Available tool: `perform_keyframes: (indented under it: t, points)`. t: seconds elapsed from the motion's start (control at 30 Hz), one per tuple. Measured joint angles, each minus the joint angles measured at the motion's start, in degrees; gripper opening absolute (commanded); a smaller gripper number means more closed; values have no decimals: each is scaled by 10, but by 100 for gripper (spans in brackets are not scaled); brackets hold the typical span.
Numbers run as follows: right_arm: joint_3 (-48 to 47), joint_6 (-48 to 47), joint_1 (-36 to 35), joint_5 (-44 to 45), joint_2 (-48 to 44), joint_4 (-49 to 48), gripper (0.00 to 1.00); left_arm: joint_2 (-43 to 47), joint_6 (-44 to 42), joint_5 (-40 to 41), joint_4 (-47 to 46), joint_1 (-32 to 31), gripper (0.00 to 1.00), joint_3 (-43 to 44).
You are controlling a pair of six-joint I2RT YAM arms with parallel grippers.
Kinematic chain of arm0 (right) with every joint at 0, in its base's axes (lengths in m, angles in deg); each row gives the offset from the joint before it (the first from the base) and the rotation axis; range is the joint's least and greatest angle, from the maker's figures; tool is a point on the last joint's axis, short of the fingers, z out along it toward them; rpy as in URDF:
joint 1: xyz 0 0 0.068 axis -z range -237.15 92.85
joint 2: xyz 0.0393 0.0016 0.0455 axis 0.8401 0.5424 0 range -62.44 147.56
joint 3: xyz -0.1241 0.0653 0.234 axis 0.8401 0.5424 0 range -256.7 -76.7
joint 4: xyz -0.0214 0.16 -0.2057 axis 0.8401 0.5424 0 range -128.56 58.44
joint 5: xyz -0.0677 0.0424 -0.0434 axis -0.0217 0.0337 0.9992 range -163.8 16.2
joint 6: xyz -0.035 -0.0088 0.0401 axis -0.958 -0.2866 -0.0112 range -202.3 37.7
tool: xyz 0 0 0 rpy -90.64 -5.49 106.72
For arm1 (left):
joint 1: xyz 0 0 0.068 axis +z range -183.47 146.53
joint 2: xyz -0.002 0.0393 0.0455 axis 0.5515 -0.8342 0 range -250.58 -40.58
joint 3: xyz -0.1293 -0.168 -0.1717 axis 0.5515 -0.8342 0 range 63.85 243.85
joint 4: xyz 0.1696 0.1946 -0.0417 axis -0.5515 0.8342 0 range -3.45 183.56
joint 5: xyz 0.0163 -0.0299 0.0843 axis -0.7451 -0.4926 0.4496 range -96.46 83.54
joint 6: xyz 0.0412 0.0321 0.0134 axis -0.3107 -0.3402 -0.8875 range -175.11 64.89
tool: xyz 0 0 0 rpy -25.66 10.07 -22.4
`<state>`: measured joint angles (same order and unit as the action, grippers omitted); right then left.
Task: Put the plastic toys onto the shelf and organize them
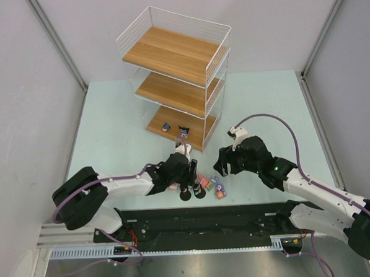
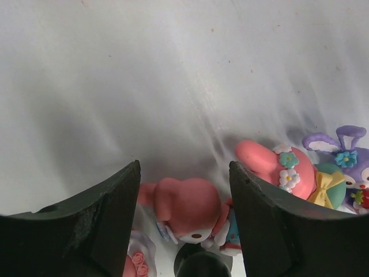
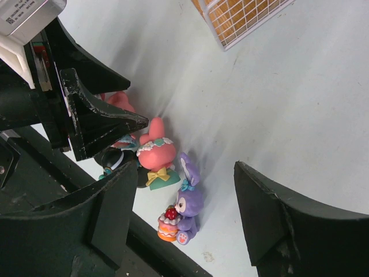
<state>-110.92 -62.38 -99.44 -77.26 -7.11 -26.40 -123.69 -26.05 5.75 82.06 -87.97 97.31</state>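
Note:
The wire shelf (image 1: pixel 175 49) stands at the back, with two small dark toys (image 1: pixel 166 126) (image 1: pixel 183 130) on its bottom board. The other toys cluster near the table's front edge (image 1: pixel 203 185). My left gripper (image 1: pixel 186 175) is open, its jaws either side of a pink-and-white figurine (image 2: pixel 187 208) without touching it. A round black base (image 2: pixel 202 265) lies just below that figurine. A pink figurine with a yellow bow (image 2: pixel 277 168) and the purple bunny (image 2: pixel 346 158) stand to its right. My right gripper (image 1: pixel 219 166) is open and empty, hovering above the bunny (image 3: pixel 190 203).
The black arm-mount rail (image 1: pixel 202 221) runs right in front of the toy cluster at the near edge. The shelf's front corner (image 3: pixel 242 17) shows in the right wrist view. The two grippers are close together; the left gripper's fingers (image 3: pixel 98 118) show in the right wrist view.

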Motion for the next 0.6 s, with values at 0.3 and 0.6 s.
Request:
perform_keyframes:
  t: [0.3,0.6]
  points:
    - [0,0,0,0,0,0,73,3,6,-20,-8,0,26,-6]
    - [0,0,0,0,0,1,73,22,0,1,41,0,0,2]
